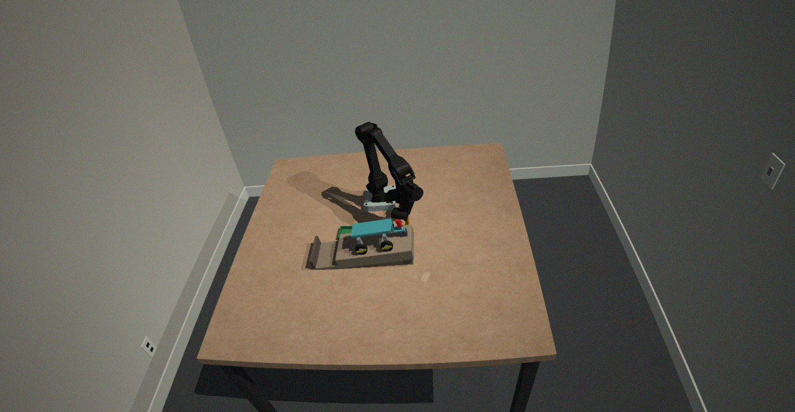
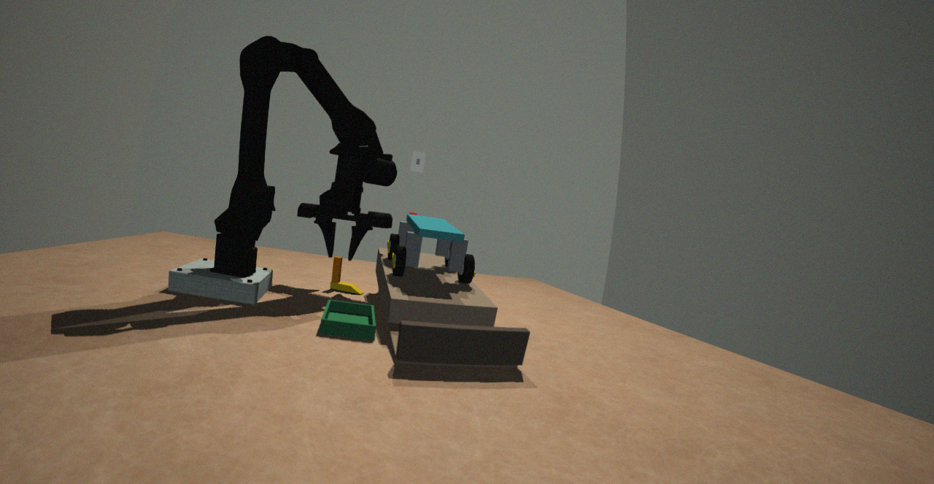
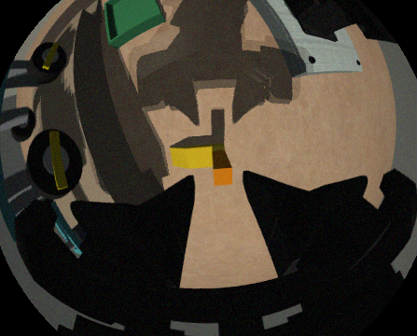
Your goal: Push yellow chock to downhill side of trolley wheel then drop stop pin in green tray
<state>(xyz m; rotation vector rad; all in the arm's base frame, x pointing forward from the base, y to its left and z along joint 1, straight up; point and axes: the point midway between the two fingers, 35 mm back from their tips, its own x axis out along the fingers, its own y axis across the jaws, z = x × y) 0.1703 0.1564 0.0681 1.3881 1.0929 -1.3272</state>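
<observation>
My gripper [image 2: 340,258] [image 3: 218,178] is partly open and empty, pointing down, with its fingertips just above the top of the upright orange handle [image 2: 337,269] [image 3: 222,176]. The yellow chock [image 2: 346,287] [image 3: 191,157] stands on the table beside the ramp, its wedge pointing toward the ramp. The trolley [image 1: 371,228] [image 2: 435,227], with a teal top, stands on the ramp [image 1: 377,256] [image 2: 479,312]. The red pin head [image 1: 397,223] [image 2: 412,214] shows at its uphill end. The green tray [image 1: 344,230] [image 2: 348,328] [image 3: 134,19] stands beside the ramp and shows no pin inside.
An upright end board [image 1: 315,251] [image 2: 462,345] stands at the ramp's downhill end. The arm's pale base [image 1: 379,206] [image 2: 218,282] [image 3: 331,52] is on the table, on the same side of the ramp as the chock and tray. The ramp and trolley are close beside the gripper.
</observation>
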